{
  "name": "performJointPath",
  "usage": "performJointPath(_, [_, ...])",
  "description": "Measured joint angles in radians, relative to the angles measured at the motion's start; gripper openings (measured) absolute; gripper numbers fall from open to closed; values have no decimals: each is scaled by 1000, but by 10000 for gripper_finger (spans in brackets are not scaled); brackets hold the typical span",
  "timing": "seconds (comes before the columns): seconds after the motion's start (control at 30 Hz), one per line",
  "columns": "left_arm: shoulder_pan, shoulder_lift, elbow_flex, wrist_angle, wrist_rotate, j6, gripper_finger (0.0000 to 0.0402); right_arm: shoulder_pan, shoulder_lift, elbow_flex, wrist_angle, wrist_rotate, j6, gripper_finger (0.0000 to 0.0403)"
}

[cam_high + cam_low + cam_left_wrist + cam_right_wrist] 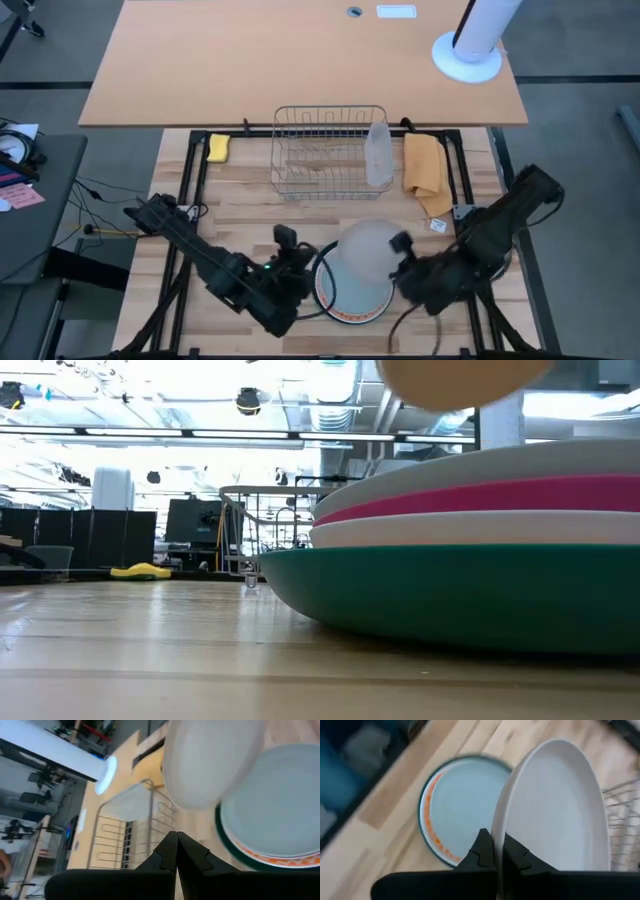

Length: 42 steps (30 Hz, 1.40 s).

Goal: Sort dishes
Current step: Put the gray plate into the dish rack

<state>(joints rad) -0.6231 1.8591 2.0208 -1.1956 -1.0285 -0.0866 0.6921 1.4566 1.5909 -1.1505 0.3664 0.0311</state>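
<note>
Fingers of the right gripper (pixel 497 851) pinch the near rim of the pale grey plate (pixel 555 805), one finger on each face, so the plate stands on edge and lifted, tilting away from the claw toward the wire dish rack (pixel 330 150). Directly under the raised plate lies the rest of the stack (pixel 350 295) on the wooden table (pixel 240 215): an orange-patterned plate (pixel 462 810) on top, with magenta pink (pixel 500 495), white (pixel 470 528) and dark green (pixel 450 585) rims layered below it in the low view. Across the stack from the right claw, the left gripper (pixel 176 851) sits just beside the stack's rim, its fingers pressed together on nothing. Between plate and rack runs a strip of bare wood. A clear plastic tub (pixel 378 155) leans at the rack's corner, an orange cloth (pixel 425 170) lies beside that, and a yellow sponge (pixel 218 147) rests past the rack's far side.
</note>
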Motion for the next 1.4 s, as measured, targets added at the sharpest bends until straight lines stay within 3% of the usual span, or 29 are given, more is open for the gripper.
performJointPath(0.2, [19, -113, -99, -99, -92, -205, 0, -58, -222, 21, 48, 3, -59, 0])
performJointPath(0.4, [28, -243, -273, -13, -162, -283, 0, -112, -471, -57, 306, 2, -193, 0])
performJointPath(0.53, [29, -313, -365, 105, -162, -269, 0, -120, -639, -237, 593, -101, -314, 0])
performJointPath(0.77, [30, -365, -446, 252, -158, -224, 0, -118, -895, -673, 1087, -465, -507, 0])
performJointPath(0.97, [52, -355, -459, 361, -155, -134, 0, -119, -1028, -952, 1496, -539, -525, 0])
performJointPath(1.1, [85, -351, -459, 391, -123, -120, 0, -122, -1068, -1056, 1771, -565, -470, 0])
performJointPath(1.27, [124, -341, -459, 395, -14, -119, 0, -148, -1127, -1072, 1781, -576, -417, 0])
performJointPath(1.4, [139, -331, -459, 391, 10, -116, 0, -175, -1132, -1072, 1753, -580, -408, 0])
